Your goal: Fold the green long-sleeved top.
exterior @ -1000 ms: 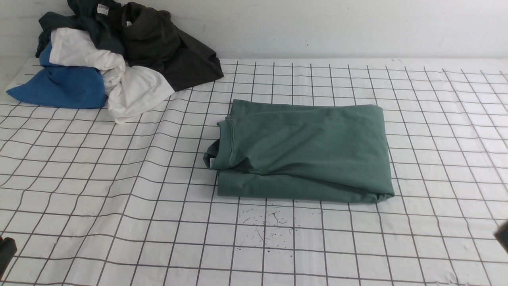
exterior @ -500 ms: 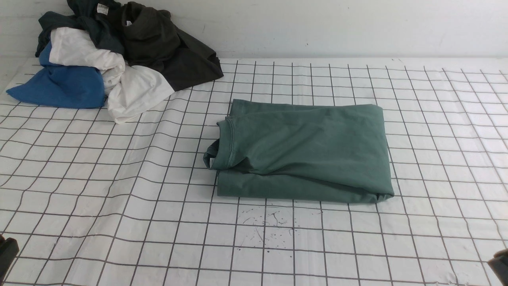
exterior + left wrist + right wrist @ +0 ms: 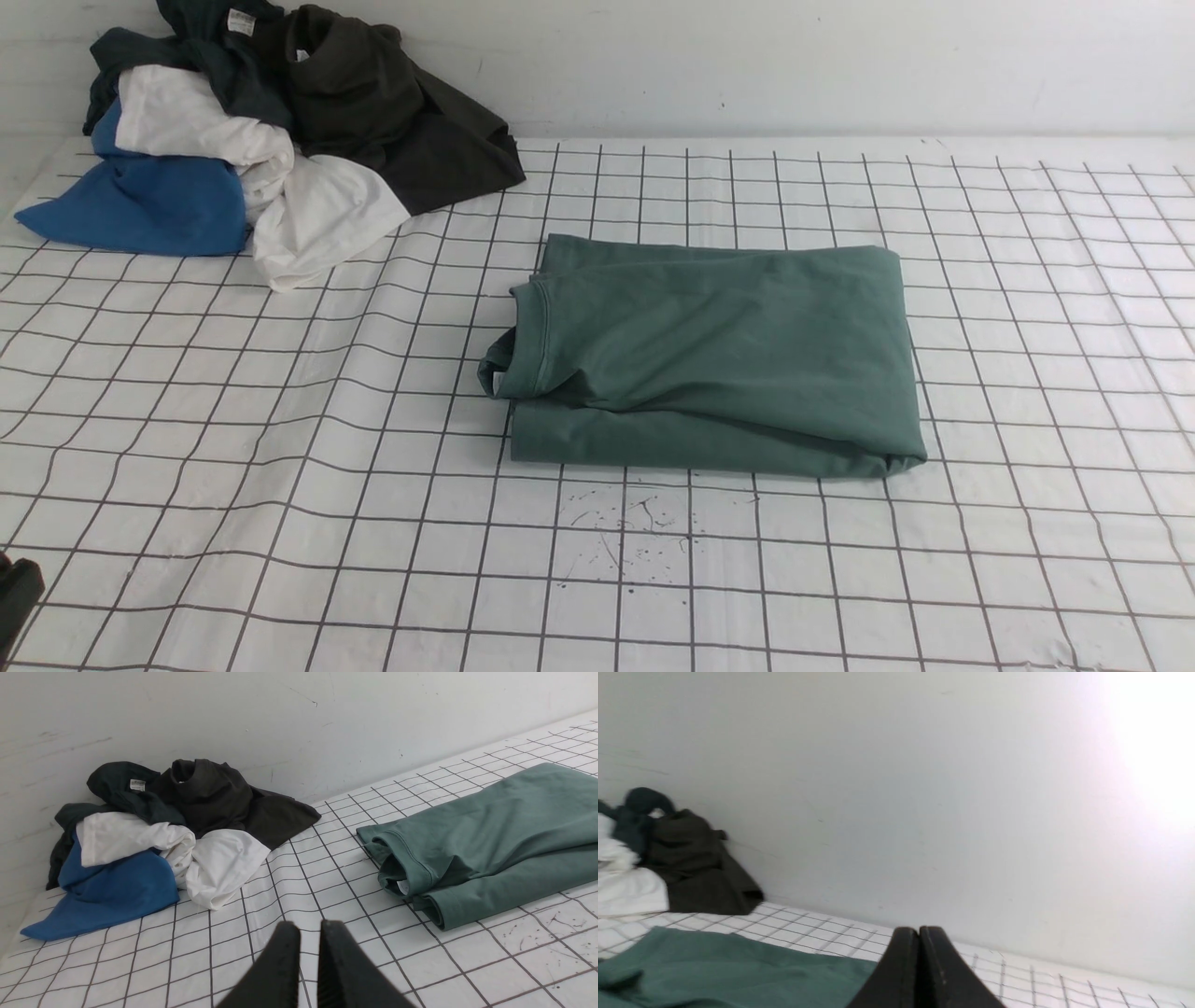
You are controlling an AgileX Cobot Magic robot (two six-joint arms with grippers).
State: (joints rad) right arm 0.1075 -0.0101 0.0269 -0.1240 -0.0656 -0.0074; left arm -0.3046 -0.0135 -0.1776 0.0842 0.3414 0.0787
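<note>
- White cloth with a dark grid [image 3: 280, 448] covers the table up to a plain pale wall [image 3: 840, 65].
- Near the middle of the cloth lies the green long-sleeved top [image 3: 719, 355], folded into a flat rectangle, its ribbed collar [image 3: 527, 341] turned toward the robot's left.
- At the far left corner, against the wall, sits a heap of other clothes [image 3: 271, 140]: blue, white, dark olive-brown and dark teal pieces, well apart from the top.
- Only a dark sliver of the left arm shows in the front view, at its lower left edge; the right arm is outside that view.
- From the left wrist, the left gripper [image 3: 304, 933] shows its jaws nearly together with a narrow slit between, grasping nothing, above bare cloth short of the collar.
- From the right wrist, the right gripper [image 3: 919, 935] has its jaws pressed fully together, empty, raised short of the top, on the robot's near right side.
- Bare grid runs wide on every side of the top; small dark specks [image 3: 635, 527] mark the cloth just in front of it.
</note>
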